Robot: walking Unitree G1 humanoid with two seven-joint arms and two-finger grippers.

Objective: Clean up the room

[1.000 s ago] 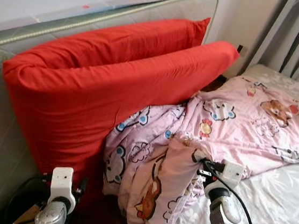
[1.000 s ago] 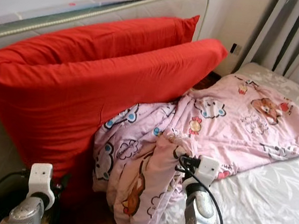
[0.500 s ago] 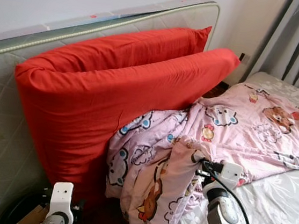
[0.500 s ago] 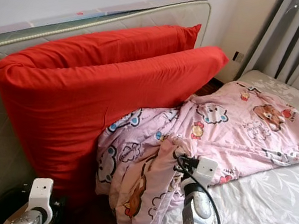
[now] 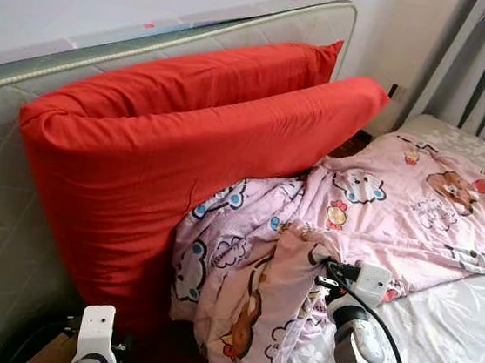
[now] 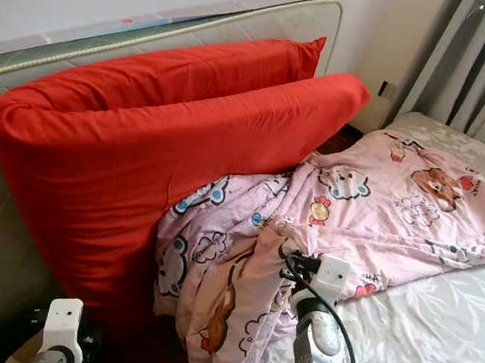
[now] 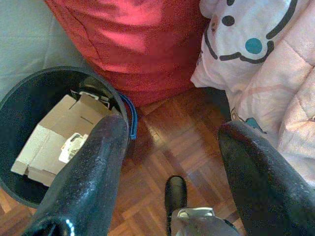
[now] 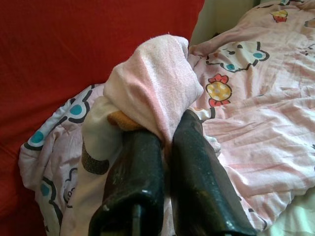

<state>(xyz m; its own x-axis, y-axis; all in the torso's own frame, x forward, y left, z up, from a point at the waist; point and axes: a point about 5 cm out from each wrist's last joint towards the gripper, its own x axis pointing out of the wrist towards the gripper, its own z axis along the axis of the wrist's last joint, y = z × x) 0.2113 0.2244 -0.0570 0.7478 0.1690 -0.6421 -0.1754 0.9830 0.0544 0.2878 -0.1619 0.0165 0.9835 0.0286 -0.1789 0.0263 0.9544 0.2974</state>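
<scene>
Since a second ago the head camera is shifting slightly, while the pink blanket (image 5: pixel 352 220) is lying as before, crumpled over the bed (image 5: pixel 453 337) edge against the red cushions (image 5: pixel 187 131); the tidying is making no visible headway. The right gripper (image 8: pixel 165 142) is clenching a raised fold of that blanket between its fingers (image 8: pixel 197 162). The left gripper (image 7: pixel 170 162) is hanging released above a black bin (image 7: pixel 29 103) holding cardboard.
</scene>
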